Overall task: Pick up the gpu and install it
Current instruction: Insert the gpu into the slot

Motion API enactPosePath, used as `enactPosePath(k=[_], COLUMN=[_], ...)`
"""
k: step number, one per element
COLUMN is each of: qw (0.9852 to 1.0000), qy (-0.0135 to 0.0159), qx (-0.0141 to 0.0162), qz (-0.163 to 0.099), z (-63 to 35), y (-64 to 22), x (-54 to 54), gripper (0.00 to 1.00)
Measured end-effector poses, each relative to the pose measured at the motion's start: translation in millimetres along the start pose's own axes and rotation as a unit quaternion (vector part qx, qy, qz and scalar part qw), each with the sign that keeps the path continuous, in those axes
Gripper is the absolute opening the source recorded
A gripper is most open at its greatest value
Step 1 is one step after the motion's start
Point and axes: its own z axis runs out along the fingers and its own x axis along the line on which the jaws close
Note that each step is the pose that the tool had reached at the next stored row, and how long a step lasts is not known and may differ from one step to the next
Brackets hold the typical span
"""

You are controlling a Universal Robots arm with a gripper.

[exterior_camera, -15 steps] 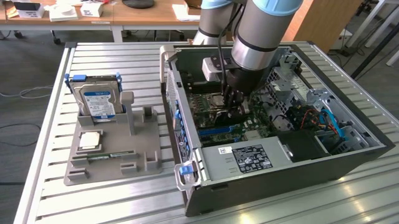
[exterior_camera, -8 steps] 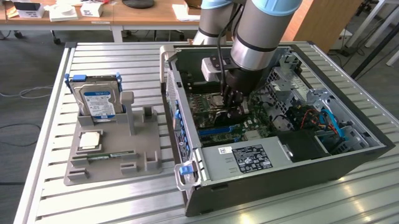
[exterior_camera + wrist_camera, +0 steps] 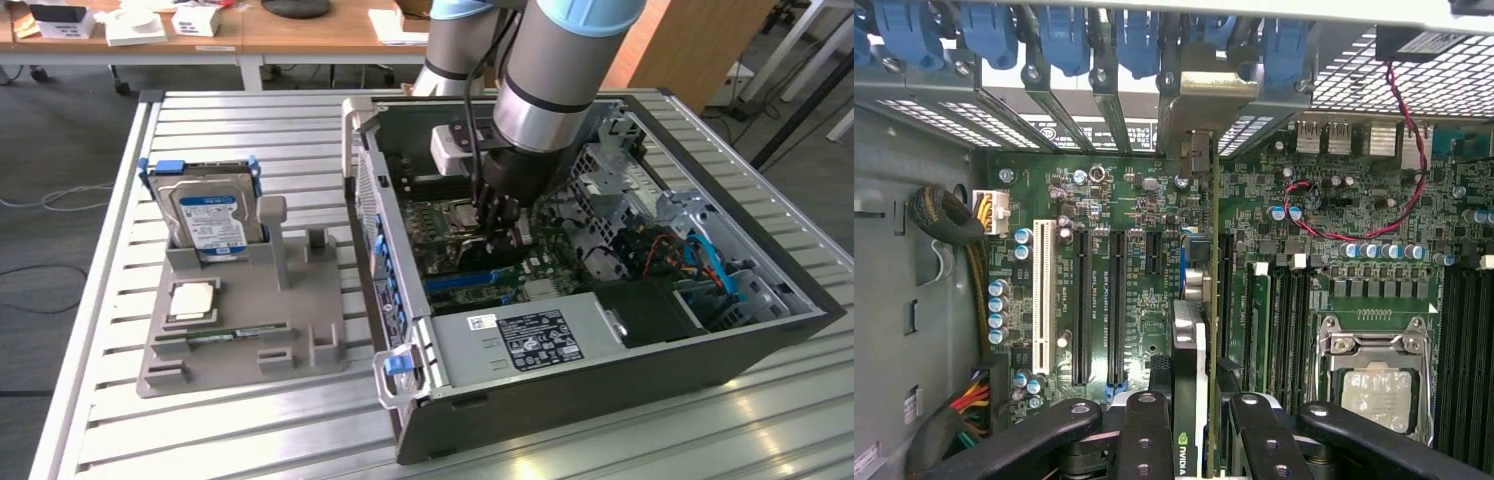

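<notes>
The gripper (image 3: pixel 502 215) is inside the open computer case (image 3: pixel 747 335), jaws clamped on the gpu (image 3: pixel 1192 335); pickup is done; the card stands on edge over the motherboard (image 3: pixel 1139 270), its bracket (image 3: pixel 1199 100) at the rear opening; full seating I cannot tell; room is tight between the expansion slots (image 3: pixel 1082 300) and the memory slots (image 3: pixel 1279 320).

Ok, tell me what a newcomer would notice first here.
The arm reaches down into the open case on the slatted table. Its gripper clamps the gpu edge-on over the motherboard. At the exterior view's left, a blue-labelled hard drive stands in a grey holder.
</notes>
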Motion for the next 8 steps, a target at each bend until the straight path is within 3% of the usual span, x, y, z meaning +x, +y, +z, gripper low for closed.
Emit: enactPosePath(k=[8], qw=[1.0000], qy=[-0.0001], qx=[0.0001], qz=[0.000], z=[0.2], y=[1.4], x=[0.0], gripper=[0.27])
